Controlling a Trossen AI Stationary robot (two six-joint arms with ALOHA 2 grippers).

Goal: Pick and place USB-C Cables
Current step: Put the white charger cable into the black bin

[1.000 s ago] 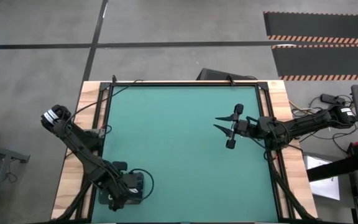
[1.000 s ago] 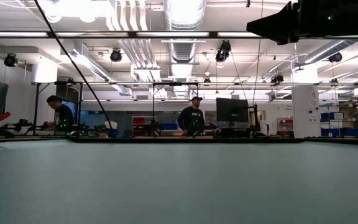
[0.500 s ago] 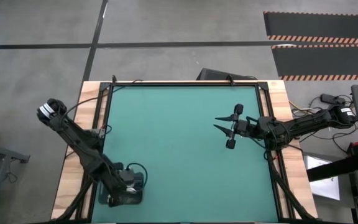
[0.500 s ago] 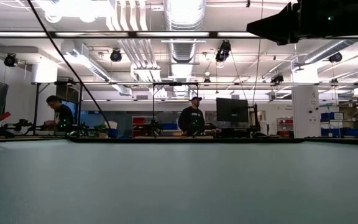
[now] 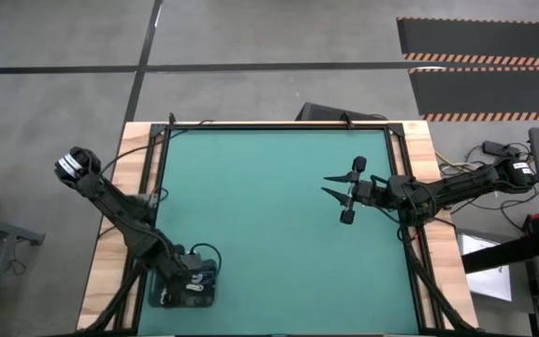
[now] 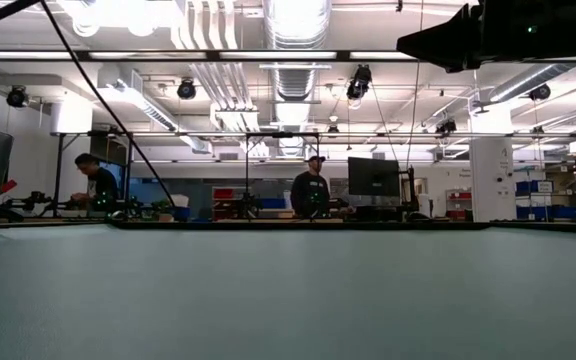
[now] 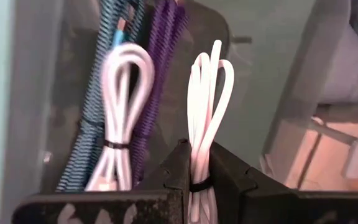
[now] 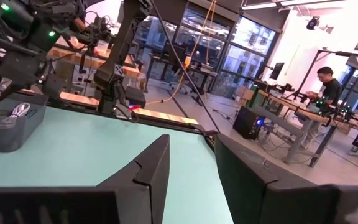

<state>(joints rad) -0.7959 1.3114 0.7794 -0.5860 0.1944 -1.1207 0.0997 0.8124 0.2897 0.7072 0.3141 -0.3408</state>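
My left gripper (image 5: pixel 187 284) points down into a dark bin (image 5: pixel 157 300) at the table's near left corner and is shut on a white USB-C cable bundle (image 7: pixel 207 93). A second white bundle (image 7: pixel 120 118) lies in the bin (image 7: pixel 73 74) between a blue braided bundle (image 7: pixel 95 106) and a purple one (image 7: pixel 160 68). No black bundle shows. My right gripper (image 5: pixel 328 185) hovers open over the table's right half, far from the bin (image 8: pixel 5 134). My left gripper pinches the white bundle between its two fingers, at the banded part (image 7: pixel 197 185) near one end. The fingers come from above, pointing down into the bin, and lie along the bundle. Its looped end (image 7: pixel 213 59) sticks out past the fingertips toward the bin floor.
The green mat (image 5: pixel 269 225) is bare between the two arms. A wooden border (image 5: pixel 110 271) and black frame rails run round it. Beyond the far edge, people (image 6: pixel 310 192) stand at workbenches in the room.
My left arm has shifted a little toward the table's left edge, and its gripper has stayed over the bin. My right arm has kept still.
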